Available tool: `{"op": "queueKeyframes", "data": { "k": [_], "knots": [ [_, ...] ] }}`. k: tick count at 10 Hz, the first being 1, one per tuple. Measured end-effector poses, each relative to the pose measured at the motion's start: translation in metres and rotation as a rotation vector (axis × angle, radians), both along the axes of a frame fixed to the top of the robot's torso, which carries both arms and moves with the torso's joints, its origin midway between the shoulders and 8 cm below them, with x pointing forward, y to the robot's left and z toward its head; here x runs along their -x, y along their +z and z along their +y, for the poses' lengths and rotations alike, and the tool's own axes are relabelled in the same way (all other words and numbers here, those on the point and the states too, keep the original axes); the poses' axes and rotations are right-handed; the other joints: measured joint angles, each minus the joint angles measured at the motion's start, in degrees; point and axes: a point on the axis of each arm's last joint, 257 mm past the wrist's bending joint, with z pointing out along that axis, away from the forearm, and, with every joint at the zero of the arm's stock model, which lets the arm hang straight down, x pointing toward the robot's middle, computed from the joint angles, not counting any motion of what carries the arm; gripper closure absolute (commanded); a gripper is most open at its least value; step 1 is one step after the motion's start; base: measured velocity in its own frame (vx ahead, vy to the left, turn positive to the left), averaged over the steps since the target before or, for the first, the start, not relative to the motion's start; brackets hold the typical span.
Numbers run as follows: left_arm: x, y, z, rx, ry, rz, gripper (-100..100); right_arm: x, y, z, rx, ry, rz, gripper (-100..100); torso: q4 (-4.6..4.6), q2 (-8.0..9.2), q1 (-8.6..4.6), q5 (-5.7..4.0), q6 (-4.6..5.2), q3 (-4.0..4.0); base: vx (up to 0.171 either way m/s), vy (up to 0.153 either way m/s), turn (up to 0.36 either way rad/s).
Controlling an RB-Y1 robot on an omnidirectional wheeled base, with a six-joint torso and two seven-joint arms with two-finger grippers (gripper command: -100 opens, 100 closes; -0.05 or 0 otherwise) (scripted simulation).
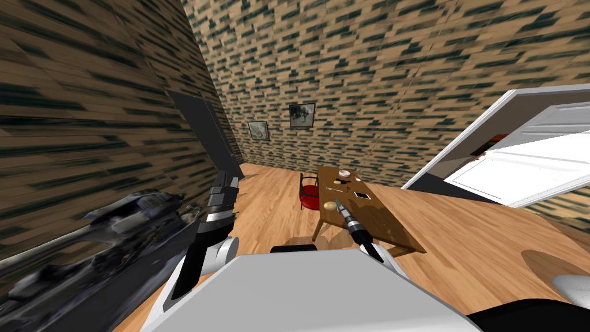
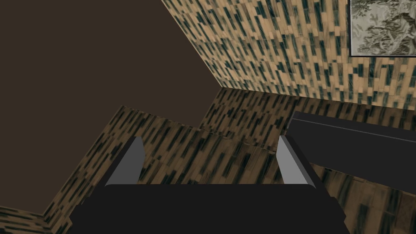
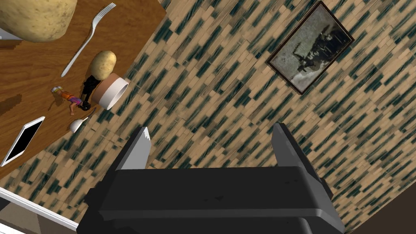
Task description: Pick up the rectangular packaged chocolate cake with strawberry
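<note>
Patterned walls (image 1: 403, 57), wooden floor (image 1: 490, 242), wooden table (image 1: 387, 223) (red chair (image 1: 311, 196) beside), white door (image 1: 518, 167)

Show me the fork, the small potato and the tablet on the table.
fork (image 3: 83, 45): right wrist view, middle of its handle.
small potato (image 3: 103, 64): right wrist view, centre of its skin.
tablet (image 3: 23, 140): right wrist view, on its dark screen.

One table (image 1: 374, 216) at twelve o'clock, one red chair (image 1: 310, 196) at its nine. On top: two potatoes (image 3: 36, 18) (image 3: 103, 64), one fork (image 3: 87, 40), one bowl (image 3: 110, 92), one tablet (image 3: 22, 140), one doll (image 3: 67, 97). Two pictures (image 1: 258, 131) (image 1: 302, 115) at eleven.
</note>
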Motion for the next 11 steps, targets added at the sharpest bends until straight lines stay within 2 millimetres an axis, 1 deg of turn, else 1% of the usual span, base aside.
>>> {"op": "queueKeyframes", "data": {
  "k": [1,2,3,4,5,6,7,11],
  "knots": [
    [0.000,0.000,0.000,0.000,0.000,0.000,0,0.001,-0.014,-0.004,0.030,-0.001,0.036,-100,-0.01,-0.06,0.05,0.00,-0.02,-0.03,0.044,0.128,0.093],
    [0.000,0.000,0.000,0.000,0.000,0.000,0,0.003,-0.028,-0.014,0.075,-0.002,0.083,-100,-0.02,-0.13,0.19,0.04,-0.02,-0.07,0.030,0.098,0.020],
    [0.000,0.000,0.000,0.000,0.000,0.000,0,0.009,-0.043,-0.020,0.096,-0.008,0.118,-100,-0.02,-0.10,0.14,0.03,0.00,-0.06,0.020,0.080,0.035],
    [0.000,0.000,0.000,0.000,0.000,0.000,0,0.014,-0.062,-0.028,0.128,-0.009,0.161,-100,-0.02,-0.08,0.06,0.01,-0.01,-0.05,0.014,0.056,0.026],
    [0.000,0.000,0.000,0.000,0.000,0.000,0,0.016,-0.068,-0.030,0.148,-0.007,0.182,-100,-0.01,-0.04,-0.01,0.01,0.00,-0.02,0.026,0.055,0.044],
    [0.000,0.000,0.000,0.000,0.000,0.000,0,0.023,-0.079,-0.035,0.180,-0.007,0.222,-100,-0.01,-0.06,-0.03,0.00,0.00,-0.03,0.044,0.085,0.053],
    [0.000,0.000,0.000,0.000,0.000,0.000,0,0.026,-0.091,-0.042,0.226,-0.003,0.266,-100,-0.02,-0.13,0.05,0.01,-0.02,-0.07,0.039,0.076,0.019],
    [0.000,0.000,0.000,0.000,0.000,0.000,0,0.044,-0.130,-0.063,0.339,0.006,0.394,-100,-0.02,-0.12,-0.02,0.00,0.00,-0.07,0.037,0.061,0.015]
  ]
}}
